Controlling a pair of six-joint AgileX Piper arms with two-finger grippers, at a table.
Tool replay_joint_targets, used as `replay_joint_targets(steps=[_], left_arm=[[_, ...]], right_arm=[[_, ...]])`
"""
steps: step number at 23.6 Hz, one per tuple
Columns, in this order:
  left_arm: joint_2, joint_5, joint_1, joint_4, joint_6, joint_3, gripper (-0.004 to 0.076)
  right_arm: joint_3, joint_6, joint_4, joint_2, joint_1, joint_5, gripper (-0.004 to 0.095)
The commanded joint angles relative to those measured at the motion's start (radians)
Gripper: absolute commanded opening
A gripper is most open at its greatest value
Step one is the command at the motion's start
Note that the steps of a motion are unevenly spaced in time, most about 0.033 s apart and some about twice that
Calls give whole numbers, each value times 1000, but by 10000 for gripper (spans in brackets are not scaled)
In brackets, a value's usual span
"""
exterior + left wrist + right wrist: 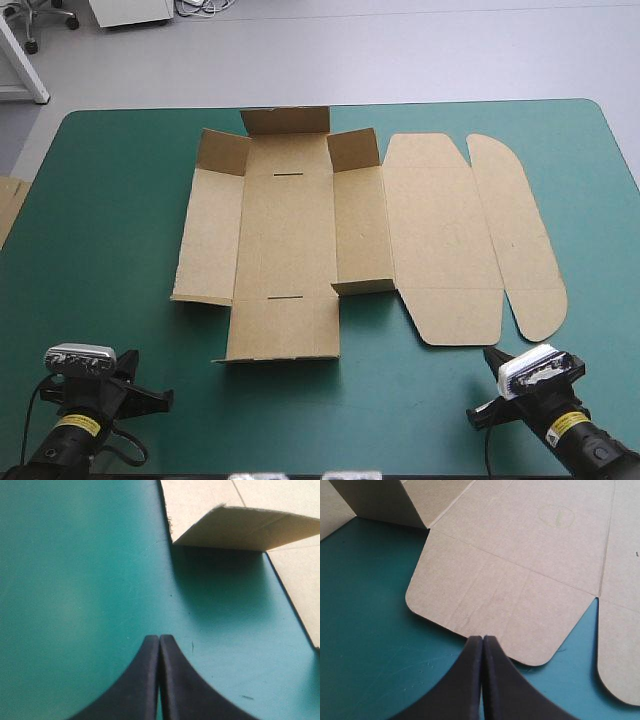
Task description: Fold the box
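Note:
The brown box [290, 230] lies as a cut sheet mid-table. Its far wall and far corner flaps stand raised, the side walls are partly lifted, and the lid [445, 240] with its rounded tuck flap [520, 240] lies flat to the right. My left gripper [128, 357] is shut near the table's front left, short of the box. In the left wrist view that gripper [159, 638] hovers over bare cover, with a lifted box flap [240, 527] ahead. My right gripper [492, 357] is shut at the front right. Its tip [482, 638] meets the near edge of the lid's main panel.
The teal-green cover [100, 250] shows bare around the box on the left and along the front. An edge of more brown board [8, 205] shows at the table's left edge.

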Motion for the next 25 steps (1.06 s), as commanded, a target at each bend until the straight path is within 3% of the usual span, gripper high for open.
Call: replay_joint_targets(steps=[1, 15, 16, 17, 20, 21, 25], left_arm=[[7, -67, -3, -6, 1, -37, -9], [7, -60, -3, -6, 5, -45, -9], [7, -52, -3, -12, 5, -56, -9], [9, -46, -3, -37, 2, -91, -9], [32, -33, -3, -79, 2, -173, 4], [46, -15, -3, -85, 2, -207, 27], [150, 50, -3, -105, 1, -360, 309]], right_arm=[[-36, -4, -8, 5, 0, -72, -20], [-38, -4, -8, 5, 0, -61, -19], [-56, -4, -8, 5, 0, -41, -19], [-112, 22, -6, 5, 0, 56, -18], [-195, 34, -16, 23, 0, 215, 0], [-215, 34, -16, 26, 0, 258, 17], [-277, 34, -7, 38, 0, 354, 186]])
